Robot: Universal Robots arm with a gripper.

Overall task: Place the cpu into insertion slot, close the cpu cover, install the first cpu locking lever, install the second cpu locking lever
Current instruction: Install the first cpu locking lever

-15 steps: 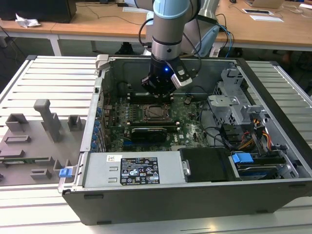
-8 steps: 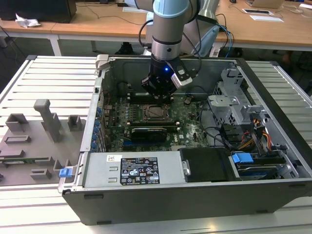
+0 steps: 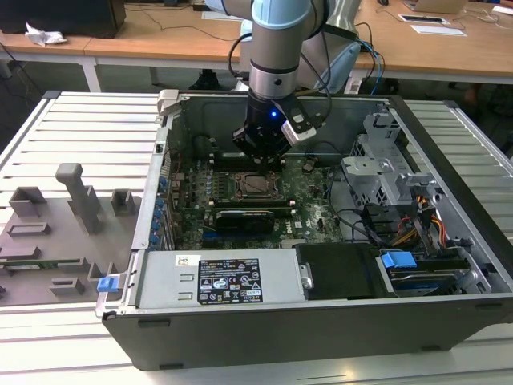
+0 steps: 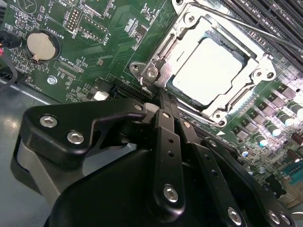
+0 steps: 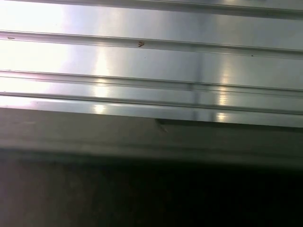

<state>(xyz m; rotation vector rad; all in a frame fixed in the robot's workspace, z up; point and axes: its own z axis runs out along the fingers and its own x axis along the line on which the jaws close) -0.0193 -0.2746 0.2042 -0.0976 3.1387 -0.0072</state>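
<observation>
An open computer case [image 3: 337,321] lies on a ribbed metal table [image 3: 72,136], with the green motherboard [image 3: 313,208] flat on its floor. The robot arm [image 3: 276,48] reaches down into the case, and its gripper [image 3: 261,156] hangs just above the insertion slot [image 3: 258,184], near the board's middle.

In the second wrist view the gripper [image 4: 163,106] has its black fingers [image 4: 168,142] drawn together to a narrow tip with nothing between them. That tip sits just beside the corner of the cpu cover [image 4: 163,45], by a screw post, though whether it touches the metal cannot be told. The cover lies flat over the socket. The cpu [image 4: 210,68] rests seated inside it, its bright silver top showing through the cut-out, close ahead of the fingertips. A thin locking lever [image 4: 246,26] runs along the far side of the socket.
</observation>
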